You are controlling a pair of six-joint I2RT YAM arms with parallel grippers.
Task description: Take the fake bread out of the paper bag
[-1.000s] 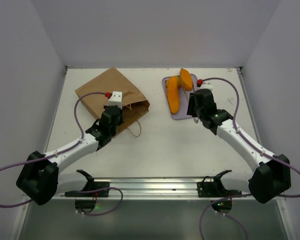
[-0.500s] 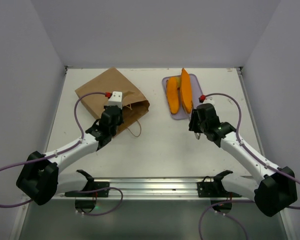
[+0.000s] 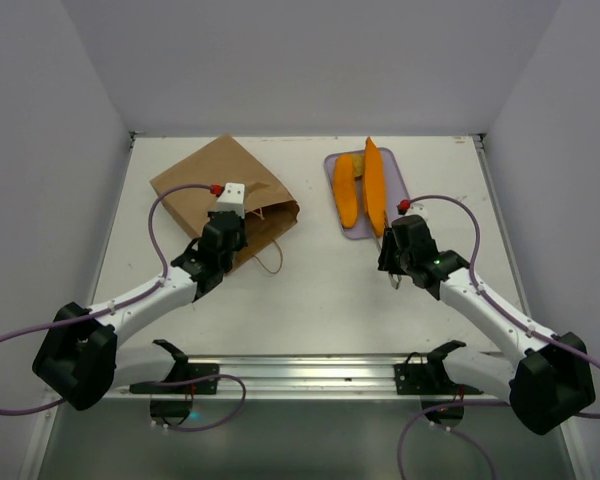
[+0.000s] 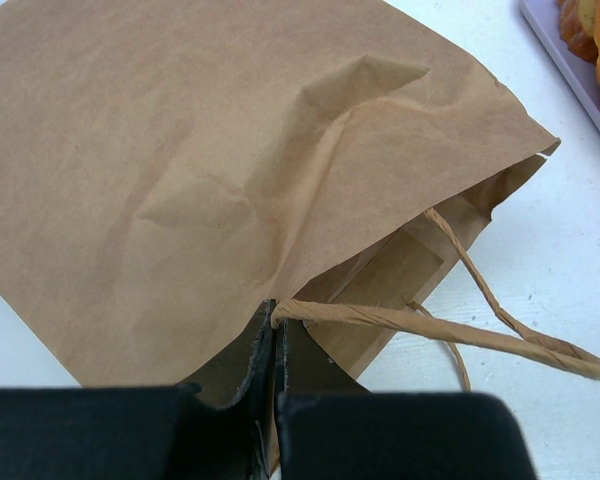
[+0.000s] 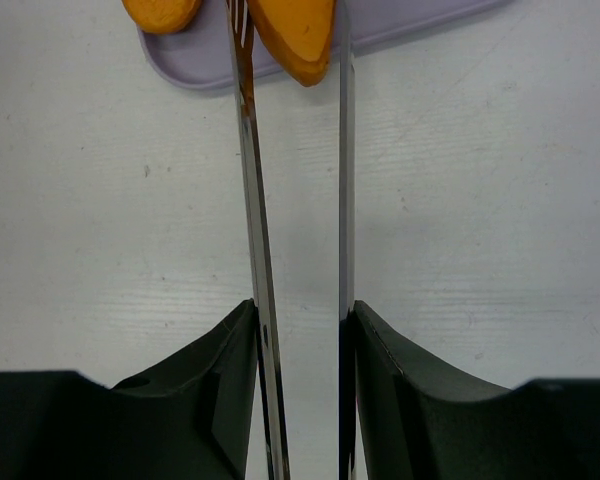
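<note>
**Tongs at the loaf's tip, bag lip pinched**

The right claw is squeezing the tongs. Their two arms are standing on either side of the near tip of the fake bread; I cannot tell if they are touching it. If they are catching it when the arm draws near, the loaf may slide off the lavender tray onto the worktop. The loaf is lying with its long axis near-to-far. The left claw is closed, pinching the lip of the paper bag, far left.
</note>
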